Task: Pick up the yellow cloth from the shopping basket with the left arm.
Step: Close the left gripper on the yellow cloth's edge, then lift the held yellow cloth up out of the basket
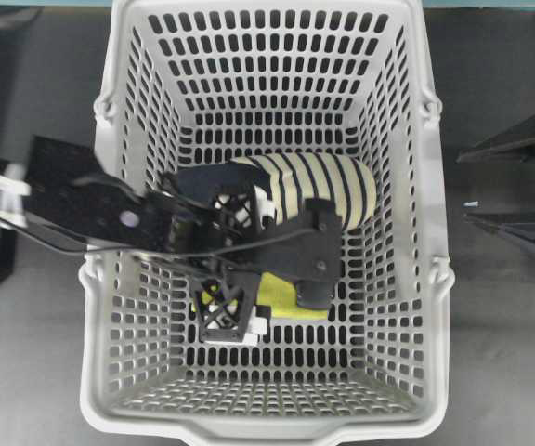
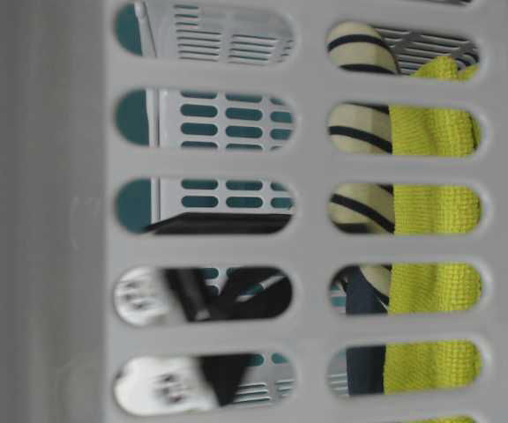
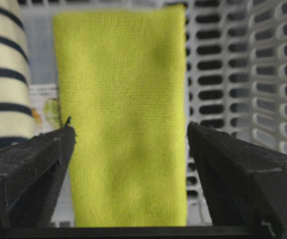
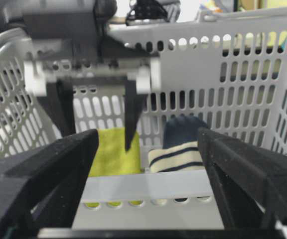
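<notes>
The yellow cloth (image 3: pixel 123 114) lies flat on the floor of the shopping basket (image 1: pixel 435 186), a neat rectangle next to the striped slipper (image 1: pixel 314 190). My left arm reaches in over the left rim. The left gripper (image 3: pixel 128 129) hangs open just above the cloth (image 1: pixel 284 299), with one black finger (image 3: pixel 39 164) on each side of it and nothing held. From table level the cloth (image 2: pixel 430 211) shows through the wall slots. My right gripper (image 4: pixel 148 134) stands open outside the basket (image 4: pixel 153 186), holding nothing, and looks in at the cloth (image 4: pixel 111 154).
The navy and cream slipper (image 3: pixel 4 74) lies near the cloth, a small gap from its long edge. A printed paper scrap (image 3: pixel 44 107) shows between them. The slotted basket walls (image 3: pixel 243 74) close in round the left gripper (image 1: pixel 244 265). The right gripper (image 1: pixel 464 189) sits off the basket's right side.
</notes>
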You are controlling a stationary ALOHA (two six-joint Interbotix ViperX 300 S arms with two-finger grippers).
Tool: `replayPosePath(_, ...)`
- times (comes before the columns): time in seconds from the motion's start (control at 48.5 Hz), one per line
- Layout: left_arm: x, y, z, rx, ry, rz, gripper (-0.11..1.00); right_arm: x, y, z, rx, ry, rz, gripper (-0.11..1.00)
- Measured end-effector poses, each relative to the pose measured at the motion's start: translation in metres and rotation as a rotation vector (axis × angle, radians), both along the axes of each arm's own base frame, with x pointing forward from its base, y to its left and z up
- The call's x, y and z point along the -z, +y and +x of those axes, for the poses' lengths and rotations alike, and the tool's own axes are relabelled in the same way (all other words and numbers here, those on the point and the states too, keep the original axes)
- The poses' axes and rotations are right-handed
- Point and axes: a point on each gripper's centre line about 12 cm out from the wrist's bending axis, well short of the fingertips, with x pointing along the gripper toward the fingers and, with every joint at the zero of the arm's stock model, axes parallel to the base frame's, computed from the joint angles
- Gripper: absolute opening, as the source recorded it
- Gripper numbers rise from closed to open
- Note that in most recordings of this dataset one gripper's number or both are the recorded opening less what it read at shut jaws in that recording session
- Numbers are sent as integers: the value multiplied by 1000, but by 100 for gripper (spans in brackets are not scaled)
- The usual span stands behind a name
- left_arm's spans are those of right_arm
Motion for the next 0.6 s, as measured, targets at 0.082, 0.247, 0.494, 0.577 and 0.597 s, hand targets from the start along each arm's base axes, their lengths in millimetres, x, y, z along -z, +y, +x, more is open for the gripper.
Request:
replayPosePath(0.082, 14, 0, 0, -3, 32, 2, 88, 0, 0, 0, 1, 0, 0, 76)
replayPosePath(0.247, 47, 1, -4, -2, 114, 15, 87, 0, -1, -1, 6, 2, 2, 76)
replayPosePath(0.494, 51, 1, -8, -8, 130, 13, 76, 0, -2, -1, 12, 0, 2, 75)
replayPosePath(0.577, 52, 1, -9, -6, 137, 17, 58, 0, -3, -1, 14, 0, 2, 75)
replayPosePath(0.597, 52, 1, -9, -1, 135, 19, 51, 0, -3, -1, 15, 0, 2, 75)
